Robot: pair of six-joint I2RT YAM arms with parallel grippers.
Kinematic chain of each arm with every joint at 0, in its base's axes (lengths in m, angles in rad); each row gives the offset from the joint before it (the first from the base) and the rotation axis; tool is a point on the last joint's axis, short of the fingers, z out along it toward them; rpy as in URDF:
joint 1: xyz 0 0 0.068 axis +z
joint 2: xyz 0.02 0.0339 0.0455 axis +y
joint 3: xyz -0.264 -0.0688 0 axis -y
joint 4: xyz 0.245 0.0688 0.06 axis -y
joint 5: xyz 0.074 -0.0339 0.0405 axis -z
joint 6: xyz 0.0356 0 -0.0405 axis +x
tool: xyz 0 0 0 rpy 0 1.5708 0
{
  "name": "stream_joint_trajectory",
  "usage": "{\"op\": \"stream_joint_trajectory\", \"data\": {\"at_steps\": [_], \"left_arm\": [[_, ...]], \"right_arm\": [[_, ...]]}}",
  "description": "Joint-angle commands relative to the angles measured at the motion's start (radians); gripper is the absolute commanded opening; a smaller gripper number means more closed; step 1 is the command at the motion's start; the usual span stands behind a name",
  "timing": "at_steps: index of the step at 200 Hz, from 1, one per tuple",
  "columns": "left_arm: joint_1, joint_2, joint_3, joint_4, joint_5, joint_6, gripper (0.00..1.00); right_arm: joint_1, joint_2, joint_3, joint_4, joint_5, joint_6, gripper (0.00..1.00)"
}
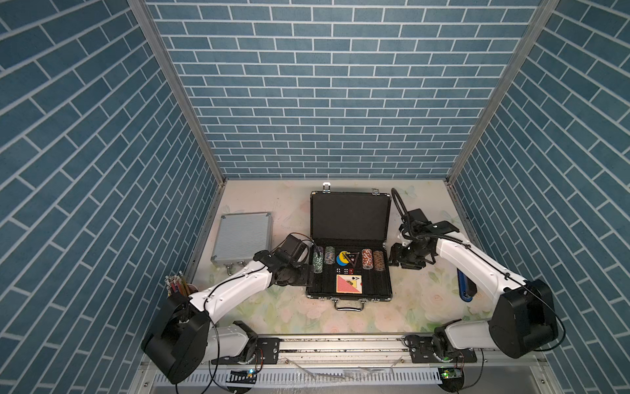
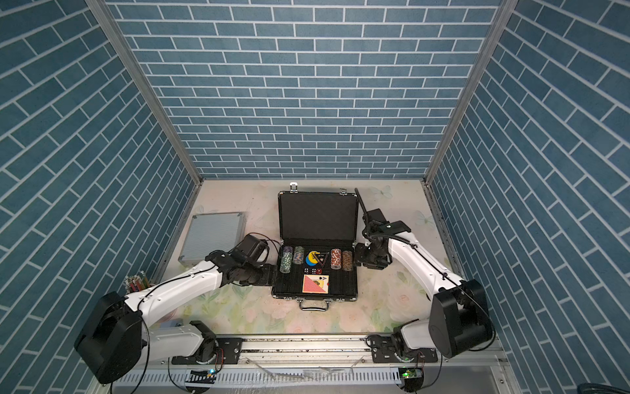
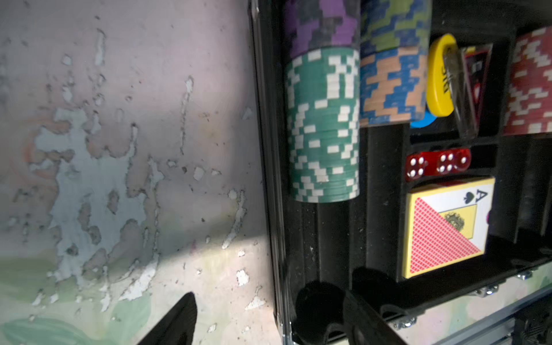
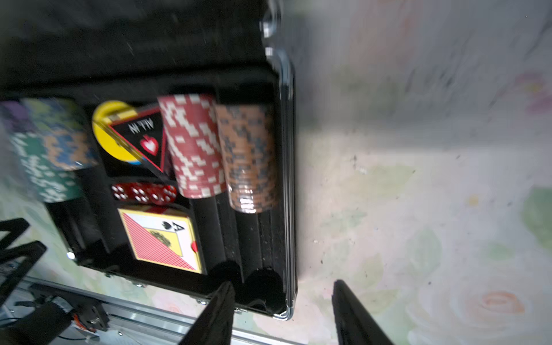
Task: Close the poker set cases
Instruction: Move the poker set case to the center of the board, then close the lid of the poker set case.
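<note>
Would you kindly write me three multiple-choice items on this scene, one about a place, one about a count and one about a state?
1. Where does the silver case lie, relative to the black case?
A) on the robot's left of it
B) on top of it
C) inside it

2. How many rows of chips lie in the black case?
A) two
B) four
C) six

3. Which cases are shut?
A) both
B) neither
C) only the silver case

Answers:
1 A, it lies apart from the black case on that side.
2 B, two rows sit at each side of the case.
3 C, the black case is open with its chips showing, while the silver one shows only its ribbed outside.
</note>
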Motion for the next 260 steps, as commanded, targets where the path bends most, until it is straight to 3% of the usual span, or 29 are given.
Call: {"op": "stream_joint_trajectory", "data": {"at_steps": [1, 60, 96, 140, 183, 260], "left_arm": [[0.072, -0.035, 0.013, 0.01, 0.033, 0.027, 0.84], [0.263, -0.064, 0.022, 0.06, 0.158, 0.094, 0.94], [0.329, -0.043, 0.007, 0.11, 0.223, 0.11, 0.94], [0.349, -0.015, -0.001, 0.15, 0.256, 0.111, 0.95], [0.357, -0.003, -0.007, 0.172, 0.272, 0.113, 0.95], [0.375, 0.008, -0.011, 0.182, 0.282, 0.116, 0.95]], "right_arm": [[-0.077, 0.015, 0.097, -0.006, -0.079, -0.077, 0.6], [-0.26, 0.2, 0.431, 0.086, -0.223, -0.09, 0.68], [-0.272, 0.37, 0.63, 0.122, -0.298, -0.056, 0.68], [-0.269, 0.529, 0.77, 0.159, -0.411, 0.005, 0.65], [-0.258, 0.585, 0.788, 0.146, -0.495, 0.008, 0.57], [-0.21, 0.523, 0.669, 0.158, -0.578, 0.001, 0.51]]}}
